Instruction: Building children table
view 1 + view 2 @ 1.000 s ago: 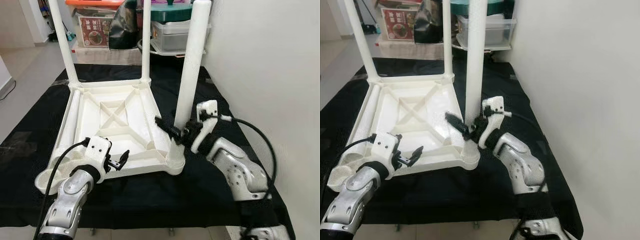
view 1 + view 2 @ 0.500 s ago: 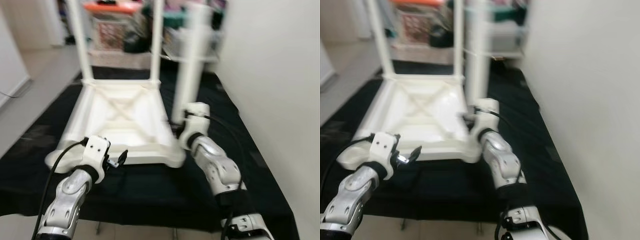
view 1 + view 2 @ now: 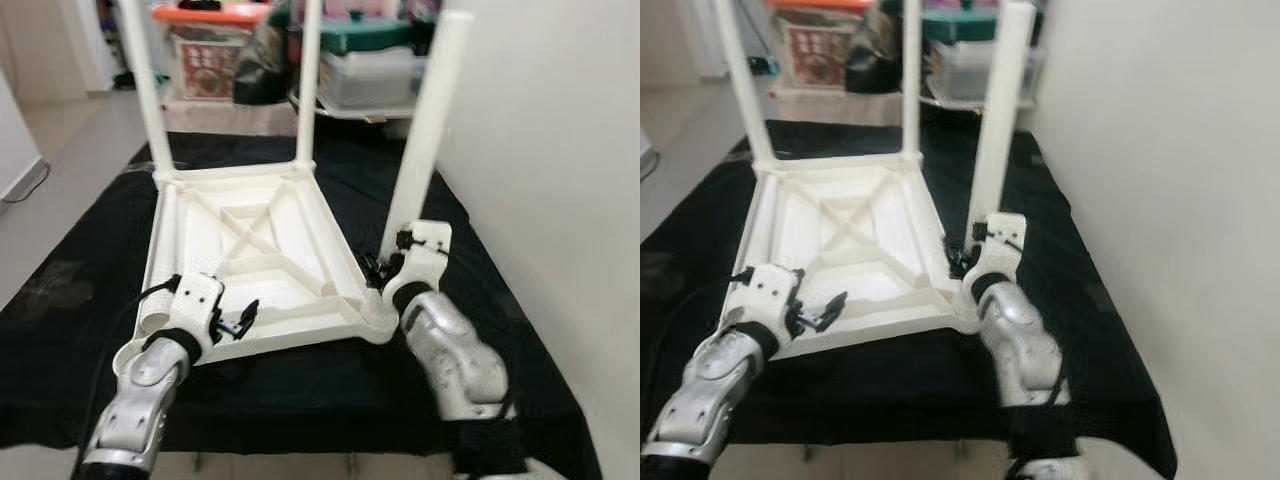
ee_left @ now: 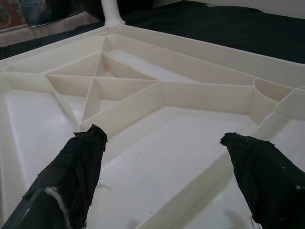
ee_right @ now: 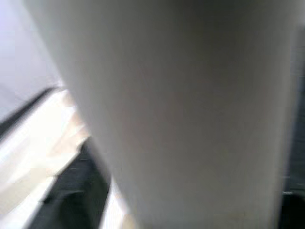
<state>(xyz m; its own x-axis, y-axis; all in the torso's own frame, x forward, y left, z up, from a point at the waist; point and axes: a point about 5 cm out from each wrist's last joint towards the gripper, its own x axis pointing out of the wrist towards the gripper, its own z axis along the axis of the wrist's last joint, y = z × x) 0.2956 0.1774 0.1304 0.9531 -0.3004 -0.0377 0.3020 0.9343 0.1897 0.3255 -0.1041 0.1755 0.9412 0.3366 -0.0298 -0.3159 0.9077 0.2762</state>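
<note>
The white children's table top (image 3: 250,245) lies upside down on a black cloth. Two white legs stand upright in its far corners, one on the left (image 3: 146,95) and one on the right (image 3: 308,85). A third leg (image 3: 428,135) rises at the near right corner and leans toward the wall. My right gripper (image 3: 380,270) is shut on its lower end, hiding its foot; this leg (image 5: 181,105) looms close in the right wrist view. My left gripper (image 3: 243,318) hangs open over the top's near edge. Its fingers (image 4: 78,164) spread above the ribbed underside (image 4: 157,90).
The black cloth (image 3: 330,380) covers a low platform with edges at the front and left. A white wall (image 3: 560,150) stands close on the right. Storage boxes (image 3: 370,70) and a dark bag are stacked behind. Bare floor (image 3: 60,130) lies to the left.
The camera has shifted. The near right leg now leans further toward the wall, and my right gripper sits lower, at its base. The left gripper has stayed open at the near edge.
</note>
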